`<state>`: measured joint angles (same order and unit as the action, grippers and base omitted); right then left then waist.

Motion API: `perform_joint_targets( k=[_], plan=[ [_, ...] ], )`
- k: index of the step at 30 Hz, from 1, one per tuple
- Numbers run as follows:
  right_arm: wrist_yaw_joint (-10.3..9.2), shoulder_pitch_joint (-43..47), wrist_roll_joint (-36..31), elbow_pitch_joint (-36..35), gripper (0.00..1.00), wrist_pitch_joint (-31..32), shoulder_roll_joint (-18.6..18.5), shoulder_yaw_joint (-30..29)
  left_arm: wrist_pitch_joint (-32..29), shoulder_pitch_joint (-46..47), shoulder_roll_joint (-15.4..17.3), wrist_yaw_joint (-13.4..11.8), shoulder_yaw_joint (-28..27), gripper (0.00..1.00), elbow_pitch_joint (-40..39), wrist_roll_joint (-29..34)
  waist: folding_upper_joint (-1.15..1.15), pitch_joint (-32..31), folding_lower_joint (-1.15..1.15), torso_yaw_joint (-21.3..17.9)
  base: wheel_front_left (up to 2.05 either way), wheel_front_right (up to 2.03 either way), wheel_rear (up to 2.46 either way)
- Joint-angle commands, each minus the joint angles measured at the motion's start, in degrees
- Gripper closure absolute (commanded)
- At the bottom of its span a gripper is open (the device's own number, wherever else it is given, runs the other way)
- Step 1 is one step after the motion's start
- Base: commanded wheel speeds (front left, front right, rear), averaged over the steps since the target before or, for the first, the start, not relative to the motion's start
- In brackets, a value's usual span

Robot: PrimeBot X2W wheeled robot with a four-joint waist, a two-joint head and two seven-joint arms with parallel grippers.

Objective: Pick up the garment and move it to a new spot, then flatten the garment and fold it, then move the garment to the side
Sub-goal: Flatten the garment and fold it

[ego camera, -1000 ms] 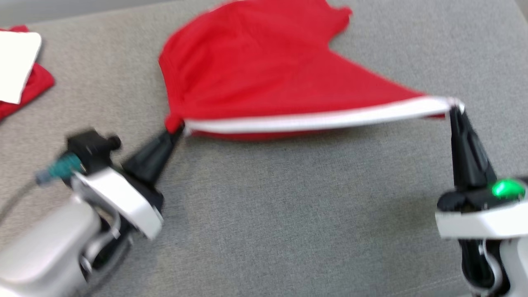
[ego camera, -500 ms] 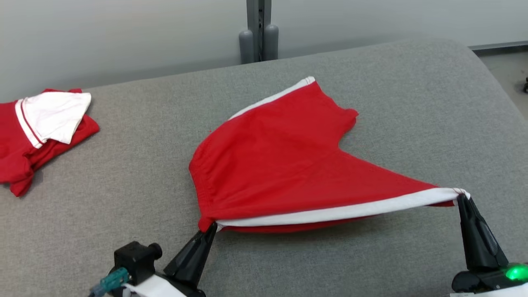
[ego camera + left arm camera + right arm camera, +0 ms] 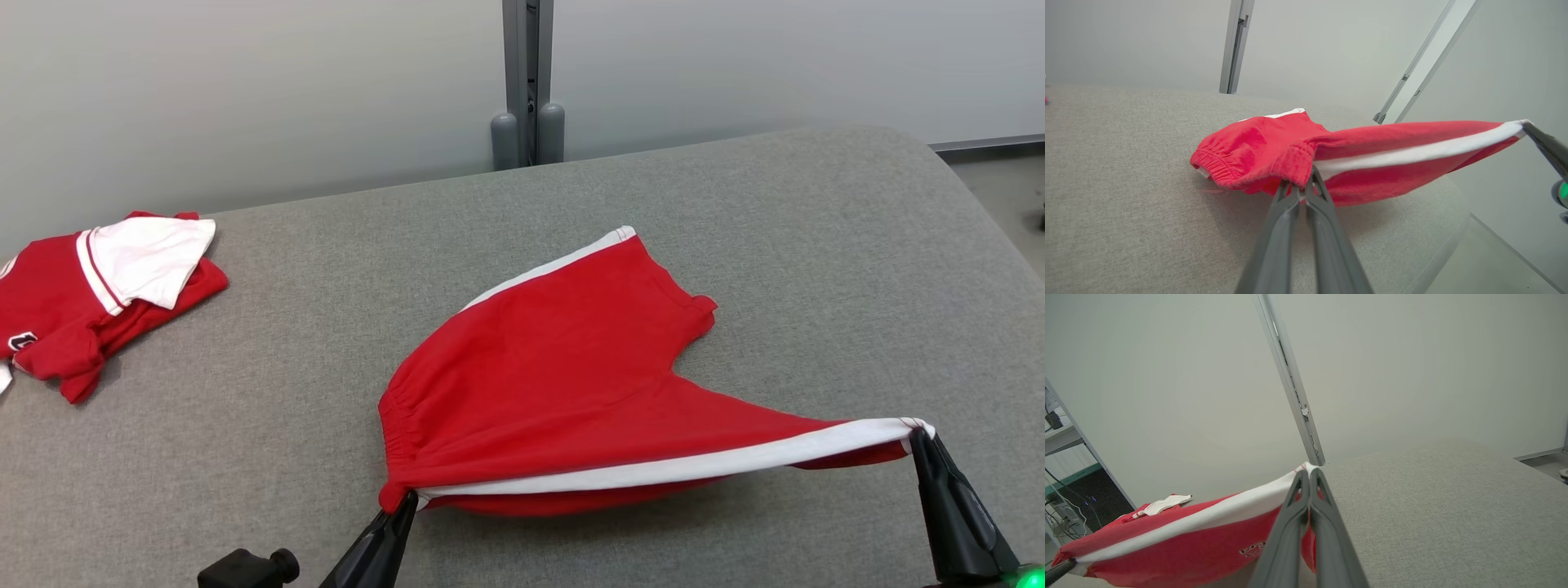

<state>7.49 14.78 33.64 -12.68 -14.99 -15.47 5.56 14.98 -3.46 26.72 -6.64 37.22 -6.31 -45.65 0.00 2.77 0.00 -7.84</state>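
The garment (image 3: pixel 563 384), a pair of red shorts, sits about the middle of the bench (image 3: pixel 245 457), nearer the right edge than the left. Your left hand (image 3: pixel 406 500) is clamped on the waistband corner, and your right hand (image 3: pixel 916 437) is clamped on the hem end of the white stripe (image 3: pixel 653 469). That striped side is stretched almost straight between them and lifted off the bench, while the rest of the cloth trails down onto it toward the far edge.

Watch the right hand first. Its grip looks like a thin pinch at the very tip of the hem, so spreading the hands any wider could pull the cloth out, and that leg would drop in a heap. The same tension could strain the seam at the waistband.

The lower layer sags beneath the stripe. If you lower the garment as it hangs, that slack will likely fold under and leave it creased, not flat. Dragging it could do the same, because the bench's woven cover probably catches the trailing cloth and bunches it.

Mind the right edge too, since a leg set down beyond your right hand may hang over it. The other red and white garment (image 3: pixel 90 302) lies well apart, at the far left corner; only a long move that way would disturb it.
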Motion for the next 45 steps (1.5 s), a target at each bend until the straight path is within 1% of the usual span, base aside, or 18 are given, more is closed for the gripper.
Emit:
perform_joint_targets(
  k=[1, 7, 12, 16, 17, 20, 21, 22, 26, 30, 35, 39, 45],
  plan=[
    [0.01, 0.21, -0.40, 0.30, 1.00, -0.29, -0.39, -0.63, 0.29, -0.57, -0.13, 0.13, -0.47, 1.00, -0.36, -0.36, 0.00, 0.24, 0.00, 0.13, 0.00, 0.00, 0.00],
    [0.01, -2.65, 0.23, 3.96, 1.00, -0.29, -0.19, -1.75, -0.60, 0.98, -1.92, 1.19, 0.17, 1.00, 1.15, -2.06, 0.00, 2.06, 0.00, 1.02, 0.00, 0.00, 0.00],
    [0.01, -7.55, 0.10, 7.48, 1.00, -0.30, -1.11, -1.53, -1.82, 4.16, -4.17, 2.43, 0.61, 1.00, 3.62, -3.35, 0.00, 3.90, 0.00, 2.23, 0.00, 0.00, 0.00],
    [0.01, -12.77, 0.84, 11.71, 1.00, 0.04, -2.79, 0.02, -3.42, 8.63, -6.20, 3.06, 1.01, 1.00, 6.21, -3.67, 0.00, 5.39, 0.00, 4.13, 0.00, 0.00, 0.00],
    [0.01, -12.77, 0.84, 11.71, 1.00, 0.04, -2.79, 0.02, -3.42, 8.63, -6.20, 3.06, 1.01, 1.00, 6.21, -3.67, 0.00, 5.39, 0.00, 4.13, 0.00, 0.00, 0.00],
    [0.01, -17.74, 1.49, 14.66, 1.00, 0.45, -4.56, 1.65, -4.73, 12.71, -7.71, 3.56, 1.14, 1.00, 8.75, -3.50, 0.00, 6.66, 0.00, 5.67, 0.00, 0.00, 0.00],
    [0.01, -19.49, 1.94, 15.61, 1.00, 0.92, -5.23, 2.32, -5.13, 14.20, -8.20, 3.67, 1.22, 1.00, 9.71, -3.26, 0.00, 7.15, 0.00, 6.15, 0.00, 0.00, 0.00],
    [0.01, -23.32, 2.29, 17.67, 1.00, 1.78, -6.75, 3.89, -6.35, 17.00, -9.55, 4.00, 1.24, 1.00, 11.65, -3.89, 0.00, 8.27, 0.00, 7.01, 0.00, 0.00, 0.00],
    [0.01, -31.71, 3.20, 22.50, 1.00, 4.11, -9.55, 8.14, -8.48, 22.33, -11.15, 3.44, 0.77, 1.00, 16.23, -4.20, 0.00, 10.74, 0.00, 8.19, 0.00, 0.00, 0.00],
    [0.01, -40.36, 4.34, 27.91, 1.00, 5.80, -11.21, 13.03, -9.88, 26.21, -12.58, 3.53, 0.30, 1.00, 19.57, -4.81, 0.00, 13.24, 0.00, 9.21, 0.00, 0.00, 0.00],
    [0.01, -49.30, 6.52, 35.87, 1.00, 6.57, -12.28, 18.44, -10.93, 29.46, -14.21, 3.99, 0.43, 1.00, 22.33, -5.28, 0.00, 15.47, 0.00, 10.90, 0.00, 0.00, 0.00],
    [0.01, -55.24, 8.13, 42.09, 1.00, 5.66, -12.39, 22.10, -11.12, 30.95, -15.62, 3.65, 0.19, 1.00, 24.04, -5.90, 0.00, 16.48, 0.00, 12.02, 0.00, 0.00, 0.00],
    [0.01, -62.24, 10.62, 49.73, 1.00, 6.12, -12.17, 28.41, -11.77, 32.78, -17.20, 3.34, -0.28, 1.00, 25.56, -6.83, 0.00, 17.63, 0.00, 13.45, 0.00, 0.00, 0.00]
  ],
)
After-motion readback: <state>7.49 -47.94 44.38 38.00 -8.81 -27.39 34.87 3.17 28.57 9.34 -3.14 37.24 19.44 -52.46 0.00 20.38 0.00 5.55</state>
